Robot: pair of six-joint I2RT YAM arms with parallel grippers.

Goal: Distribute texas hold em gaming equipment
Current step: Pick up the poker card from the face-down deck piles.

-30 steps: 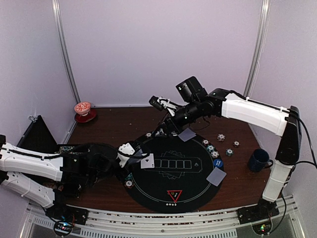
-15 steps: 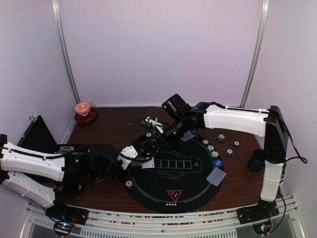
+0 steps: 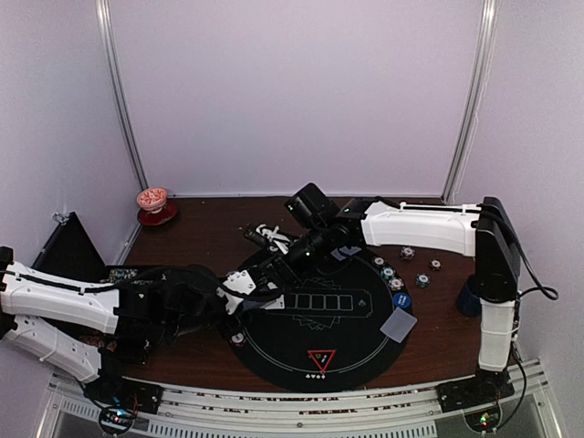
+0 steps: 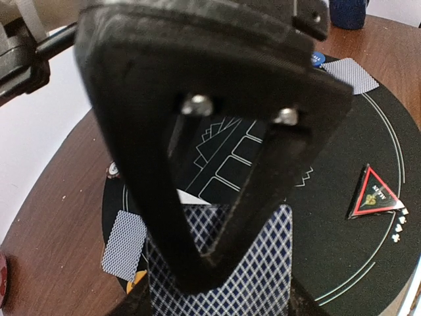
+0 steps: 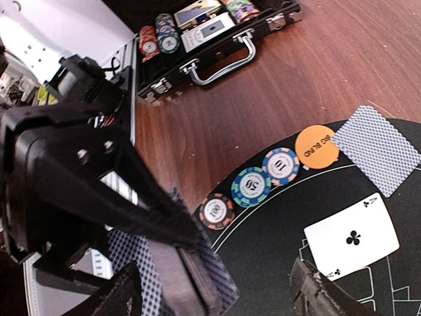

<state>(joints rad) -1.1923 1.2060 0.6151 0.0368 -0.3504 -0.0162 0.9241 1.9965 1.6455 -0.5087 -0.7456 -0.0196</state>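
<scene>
Grey-blue diamond-patterned backs fill the bottom of the left wrist view. There the stack of playing cards (image 4: 223, 263) is gripped in the left pincer (image 4: 217, 304), whose dark fingers show at either lower corner of the stack. The right pincer (image 5: 223, 299) is spread wide, and the stack lies between its fingers (image 5: 120, 299). In the left wrist view one of its dark triangular fingers crosses in front of the stack; I cannot tell whether it touches the cards. Seen from above, the two pincers meet over the left rim of the round black mat (image 3: 365, 342) on the brown worktop (image 3: 201, 233).

Just ahead of the right pincer a face-up ace of clubs (image 5: 352, 240) lies flat on the mat, with a face-down card (image 5: 381, 158) beyond it. Three striped chips (image 5: 250, 186) sit side by side along the mat's rim, and the orange button (image 5: 317, 146) is just beside the last of them. Well beyond that pincer, an open black case (image 5: 217, 49) on the worktop holds more chips. The red triangle marker (image 4: 373, 196) lies flat on the mat, well apart from the left pincer.
</scene>
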